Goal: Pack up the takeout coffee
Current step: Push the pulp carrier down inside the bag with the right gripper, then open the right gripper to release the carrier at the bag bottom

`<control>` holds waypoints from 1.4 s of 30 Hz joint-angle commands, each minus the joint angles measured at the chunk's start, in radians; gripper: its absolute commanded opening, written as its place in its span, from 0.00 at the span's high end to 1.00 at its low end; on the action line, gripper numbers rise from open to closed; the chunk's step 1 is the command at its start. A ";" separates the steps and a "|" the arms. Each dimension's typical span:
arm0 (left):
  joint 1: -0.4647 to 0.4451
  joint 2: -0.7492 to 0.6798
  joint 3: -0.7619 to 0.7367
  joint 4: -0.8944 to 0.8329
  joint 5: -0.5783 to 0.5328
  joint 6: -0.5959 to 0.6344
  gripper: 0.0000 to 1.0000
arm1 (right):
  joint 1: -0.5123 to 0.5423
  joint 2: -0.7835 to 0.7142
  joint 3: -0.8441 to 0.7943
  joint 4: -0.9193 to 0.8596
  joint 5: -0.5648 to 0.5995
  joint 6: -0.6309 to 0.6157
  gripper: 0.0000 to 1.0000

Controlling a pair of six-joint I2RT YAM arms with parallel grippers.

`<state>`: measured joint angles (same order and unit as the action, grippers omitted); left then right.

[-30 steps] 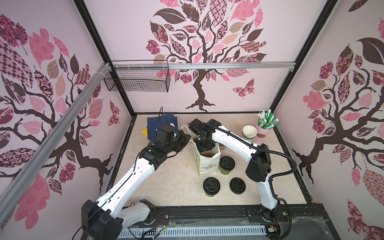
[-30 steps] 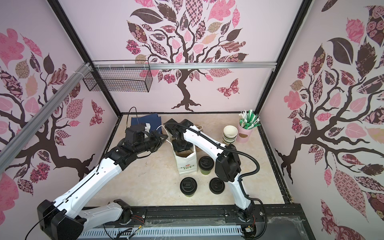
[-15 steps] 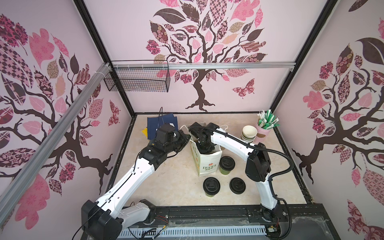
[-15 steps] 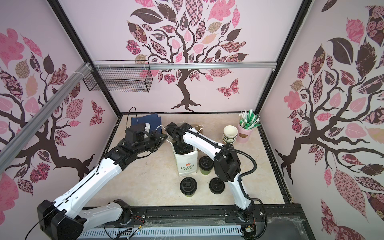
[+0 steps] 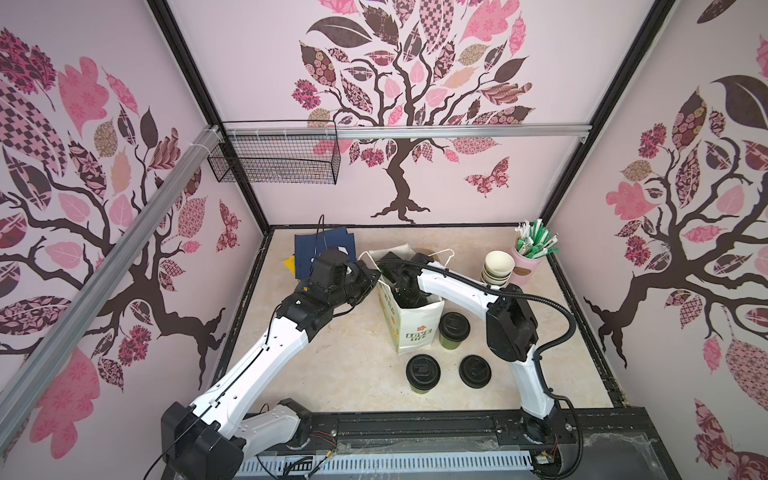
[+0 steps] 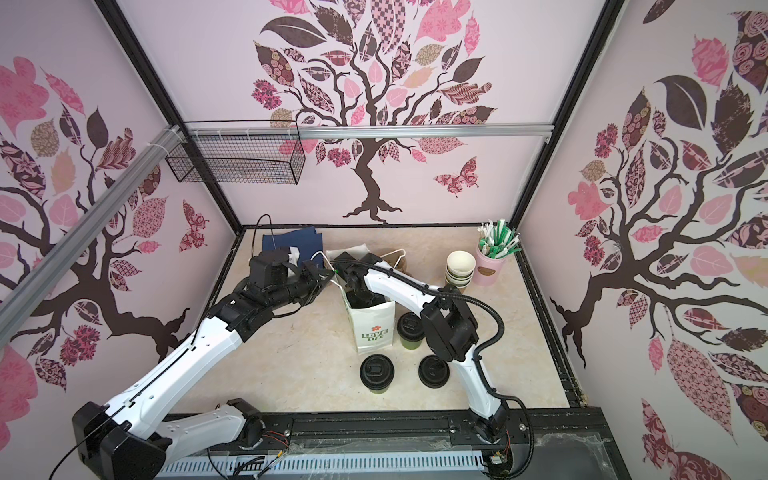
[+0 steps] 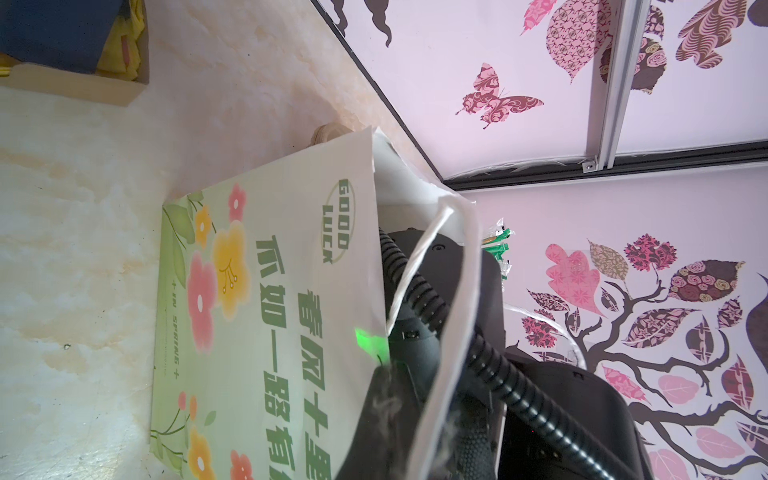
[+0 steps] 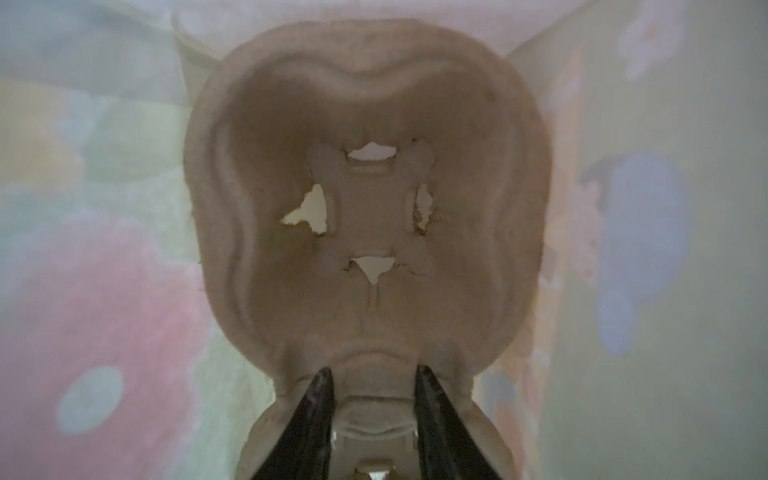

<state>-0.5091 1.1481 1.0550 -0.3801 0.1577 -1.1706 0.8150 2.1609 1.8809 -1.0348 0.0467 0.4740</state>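
Takeout coffee (image 5: 454, 330) beside bag (image 5: 415, 328); left gripper (image 5: 371, 277) pinches rim; right gripper (image 8: 374, 369) apart astride tray (image 8: 374, 104) inside.

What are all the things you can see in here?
bag: one, white with green print and flowers, middle, standing open
tray: one, brown, inside the bag
cups with lids: two, green with black lids, one beside the bag, one in front
loose lid: one, black, front right
stacked cups: one stack, white inside, back right
pot: one, pink, holding green-and-white sticks, back right
cloth: one, dark blue, back left
basket: one, black wire, back wall
left fingers: shut on the bag's rim
right fingers: inside the bag, at the tray
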 commanded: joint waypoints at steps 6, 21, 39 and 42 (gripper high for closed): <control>0.003 -0.019 -0.035 -0.004 -0.020 0.012 1.00 | 0.001 0.039 -0.024 0.011 -0.021 0.000 0.57; 0.002 -0.032 -0.026 -0.028 -0.032 0.032 0.62 | 0.000 0.058 -0.020 0.025 -0.039 -0.003 0.50; 0.002 -0.011 -0.054 -0.036 -0.017 0.041 0.91 | 0.001 -0.048 0.125 -0.077 0.014 0.020 0.36; 0.003 -0.008 -0.056 -0.036 -0.018 0.040 0.94 | 0.000 -0.062 0.136 -0.085 0.019 0.021 0.32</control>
<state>-0.5091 1.1339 1.0321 -0.4084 0.1371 -1.1469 0.8150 2.1777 1.9785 -1.0729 0.0402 0.4763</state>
